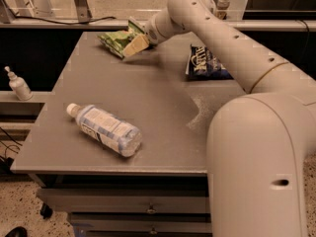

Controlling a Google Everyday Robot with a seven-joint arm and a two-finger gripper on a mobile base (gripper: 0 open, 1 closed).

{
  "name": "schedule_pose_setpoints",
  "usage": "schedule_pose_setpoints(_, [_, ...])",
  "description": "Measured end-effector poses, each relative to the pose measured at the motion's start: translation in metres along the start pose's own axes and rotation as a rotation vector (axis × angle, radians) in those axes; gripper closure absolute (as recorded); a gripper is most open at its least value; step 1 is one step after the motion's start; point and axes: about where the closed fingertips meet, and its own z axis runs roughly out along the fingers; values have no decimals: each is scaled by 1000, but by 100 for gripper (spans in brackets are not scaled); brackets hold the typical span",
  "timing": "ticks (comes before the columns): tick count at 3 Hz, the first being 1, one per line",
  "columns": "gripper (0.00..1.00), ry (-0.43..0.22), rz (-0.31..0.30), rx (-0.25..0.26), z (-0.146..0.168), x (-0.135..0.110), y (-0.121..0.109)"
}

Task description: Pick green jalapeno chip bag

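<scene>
The green jalapeno chip bag (117, 39) lies crumpled at the far left part of the grey table (163, 107). My gripper (134, 46) reaches across the table from the right and sits right at the bag's near-right edge, its pale fingers (136, 44) pointing down-left and overlapping the bag. The bag's right end is partly hidden behind the gripper.
A dark blue chip bag (203, 63) lies at the far right, partly under my arm. A clear water bottle (105, 129) lies on its side at the near left. A small white pump bottle (19, 84) stands on a ledge left of the table.
</scene>
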Motion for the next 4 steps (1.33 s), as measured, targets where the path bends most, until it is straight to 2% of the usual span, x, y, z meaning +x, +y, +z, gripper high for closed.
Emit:
schedule_pose_setpoints(1, [18, -38, 6, -2, 20, -20, -7])
schedule_pose_setpoints(2, [41, -72, 2, 5, 22, -34, -11])
schedule_pose_setpoints(3, [64, -90, 2, 12, 19, -40, -15])
schedule_pose_setpoints(4, [88, -93, 5, 13, 13, -35, -12])
